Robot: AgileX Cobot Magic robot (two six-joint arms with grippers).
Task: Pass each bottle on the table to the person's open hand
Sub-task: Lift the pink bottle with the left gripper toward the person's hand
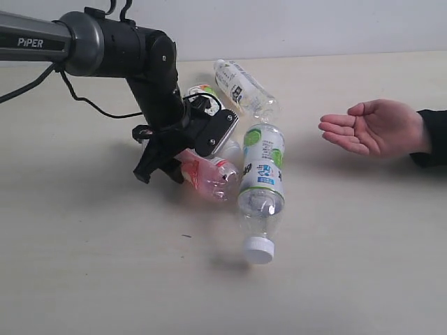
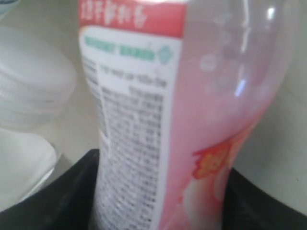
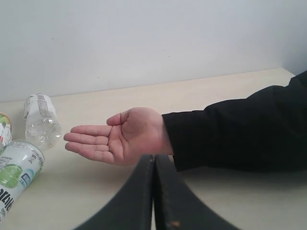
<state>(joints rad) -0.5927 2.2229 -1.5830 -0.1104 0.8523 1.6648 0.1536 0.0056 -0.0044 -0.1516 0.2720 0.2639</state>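
Note:
A pink-labelled bottle lies on the table, and my left gripper is shut on it; in the left wrist view the black fingers press both sides of the bottle. Beside it lies a green-and-white labelled bottle with a white cap. Farther back is a white text-labelled bottle, and a doodle-labelled bottle is half hidden behind the wrist. The person's open hand waits palm up at the right. My right gripper is shut and empty, well back from that hand.
The person's black sleeve rests on the table at the right. A pale wall runs behind the table's far edge. The right wrist view also catches the text-labelled bottle and the green-and-white one.

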